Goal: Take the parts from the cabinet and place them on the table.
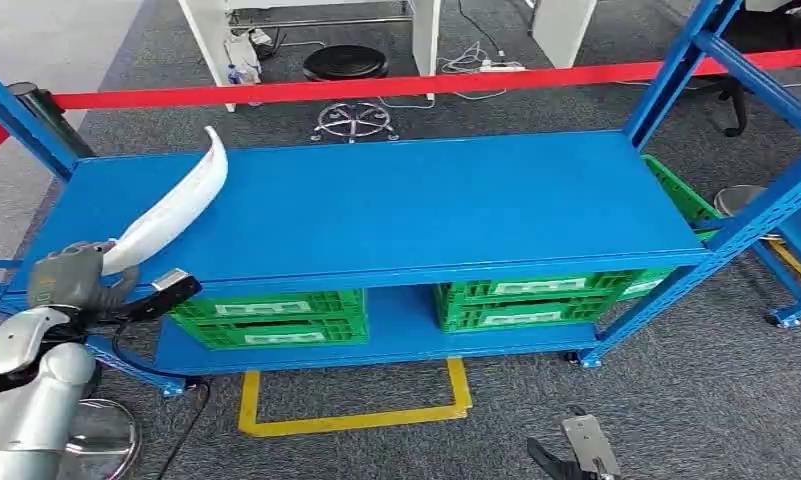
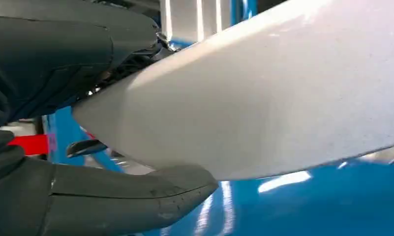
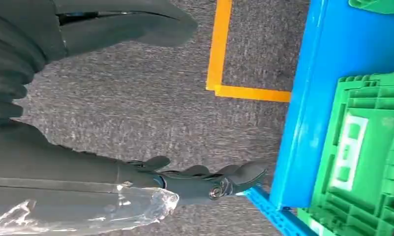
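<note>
Red tape (image 1: pixel 396 87) and stool (image 1: pixel 346 65) stand behind the blue shelf (image 1: pixel 396 200)

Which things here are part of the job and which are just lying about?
Job: white part, held by left hand; blue shelf.
Lying about: green crates, red tape, yellow floor marking, black stool. Right hand holds nothing.

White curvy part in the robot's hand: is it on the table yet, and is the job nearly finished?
Not yet. The left hand holds the white curved part tilted above the blue top shelf. The right hand hangs with nothing in it above the carpet near the green crates. Setting the part down is still left.
</note>
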`<state>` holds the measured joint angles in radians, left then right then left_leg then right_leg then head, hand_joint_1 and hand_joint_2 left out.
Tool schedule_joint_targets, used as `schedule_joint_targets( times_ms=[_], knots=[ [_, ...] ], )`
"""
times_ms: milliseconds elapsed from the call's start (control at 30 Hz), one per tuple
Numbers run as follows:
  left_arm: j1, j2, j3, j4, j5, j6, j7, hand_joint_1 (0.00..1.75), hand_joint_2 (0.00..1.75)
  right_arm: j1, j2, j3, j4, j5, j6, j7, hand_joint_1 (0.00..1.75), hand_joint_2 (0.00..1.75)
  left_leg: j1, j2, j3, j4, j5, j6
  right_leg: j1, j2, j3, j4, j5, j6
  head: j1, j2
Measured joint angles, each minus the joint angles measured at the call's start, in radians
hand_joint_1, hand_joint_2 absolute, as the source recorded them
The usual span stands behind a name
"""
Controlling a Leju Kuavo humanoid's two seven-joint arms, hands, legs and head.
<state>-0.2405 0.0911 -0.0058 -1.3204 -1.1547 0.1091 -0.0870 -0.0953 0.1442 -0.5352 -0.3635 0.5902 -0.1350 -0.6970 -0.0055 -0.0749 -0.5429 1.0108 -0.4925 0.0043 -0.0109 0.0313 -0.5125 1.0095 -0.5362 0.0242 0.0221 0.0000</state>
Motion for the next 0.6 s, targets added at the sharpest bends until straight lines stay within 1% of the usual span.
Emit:
schedule_joint_targets(
  times_ms=[133,233,333,433,467,533,600],
  knots=[
    [0.077,-0.031,-0.041,-0.132,0.037,0.023,-0.039,1.75,1.75,0.014,0.0,0.005,-0.008,-0.025,-0.006,0.0,0.0,1.75,0.0,0.0,-0.001,0.0,0.0,0.0,0.0,0.0,-0.001,0.0,0.0,0.0,0.0,0.0],
    [0.139,-0.059,-0.072,-0.224,0.055,0.06,-0.072,1.75,1.75,0.027,0.001,0.008,-0.018,-0.047,-0.008,0.0,0.0,1.75,-0.002,0.0,-0.001,0.002,0.0,0.0,-0.002,0.0,-0.001,-0.002,0.001,0.001,0.0,0.0],
    [0.182,-0.082,-0.103,-0.289,0.054,0.071,-0.075,1.75,1.75,0.033,0.002,0.009,-0.025,-0.054,-0.008,0.0,0.0,1.75,-0.003,0.0,-0.002,0.002,-0.001,0.001,-0.004,0.0,-0.002,-0.002,0.002,0.003,0.0,0.0],
    [0.199,-0.091,-0.114,-0.321,0.054,0.073,-0.075,1.75,1.75,0.038,0.003,0.01,-0.028,-0.054,-0.008,0.0,0.0,1.75,-0.005,0.0,-0.004,0.005,-0.001,0.003,-0.005,0.0,-0.002,-0.002,0.003,0.006,0.0,0.0],
    [0.202,-0.093,-0.116,-0.329,0.054,0.073,-0.075,1.75,1.75,0.039,0.004,0.01,-0.029,-0.054,-0.008,0.0,0.0,1.75,-0.006,0.0,-0.004,0.006,-0.001,0.004,-0.006,0.0,-0.002,-0.002,0.003,0.007,0.0,0.0],
    [0.206,-0.093,-0.117,-0.339,0.054,0.073,-0.075,1.75,1.75,0.041,0.006,0.011,-0.033,-0.054,-0.008,0.0,0.0,1.75,-0.008,0.0,-0.005,0.007,-0.001,0.01,-0.009,0.001,-0.003,-0.004,0.005,0.011,0.0,0.0],
    [0.207,-0.095,-0.118,-0.349,0.054,0.075,-0.076,1.75,1.75,0.042,0.008,0.012,-0.034,-0.056,-0.008,0.0,0.0,1.75,-0.009,0.001,-0.007,0.007,0.006,0.018,-0.011,0.002,-0.003,-0.009,0.013,0.022,-0.001,0.0]
  ],
)
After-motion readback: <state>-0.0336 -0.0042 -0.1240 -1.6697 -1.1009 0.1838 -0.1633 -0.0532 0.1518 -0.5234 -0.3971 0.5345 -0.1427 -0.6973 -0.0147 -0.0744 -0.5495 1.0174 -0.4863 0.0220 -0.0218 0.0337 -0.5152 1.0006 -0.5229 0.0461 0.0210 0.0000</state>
